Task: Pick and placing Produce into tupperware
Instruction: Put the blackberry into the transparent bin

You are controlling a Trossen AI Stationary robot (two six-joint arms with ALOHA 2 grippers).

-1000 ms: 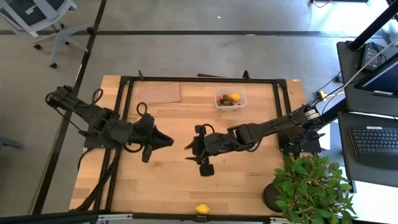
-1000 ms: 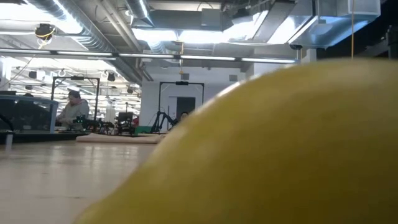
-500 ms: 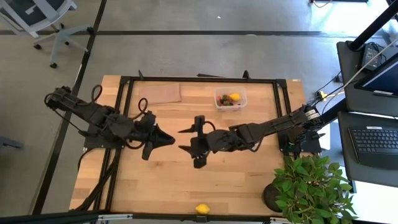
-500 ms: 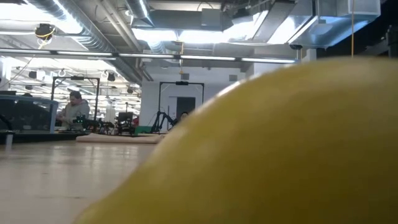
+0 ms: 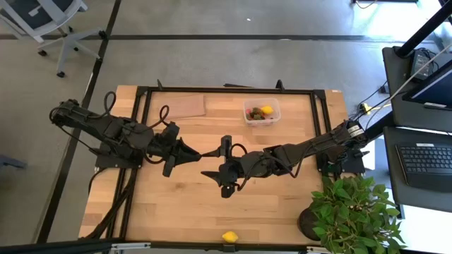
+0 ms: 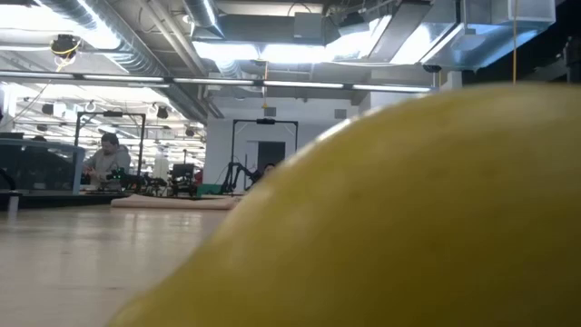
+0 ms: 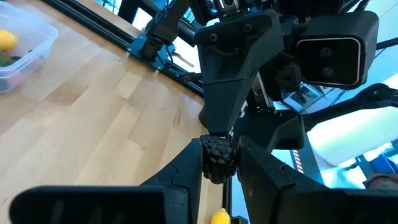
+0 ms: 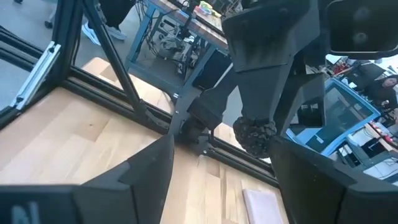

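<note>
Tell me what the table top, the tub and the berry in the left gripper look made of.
Table top: pale wood planks, matte, visible grain and seams. Tub: clear, faintly cloudy plastic; its contents show through. Berry, pinched in the left gripper: dark, bumpy, evenly moulded, probably plastic or rubber.

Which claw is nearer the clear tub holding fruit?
Right. The right claw, jaws open, sits mid-table below and to the left of the tub. The left claw, shut on a dark berry, is slightly farther left.
</note>
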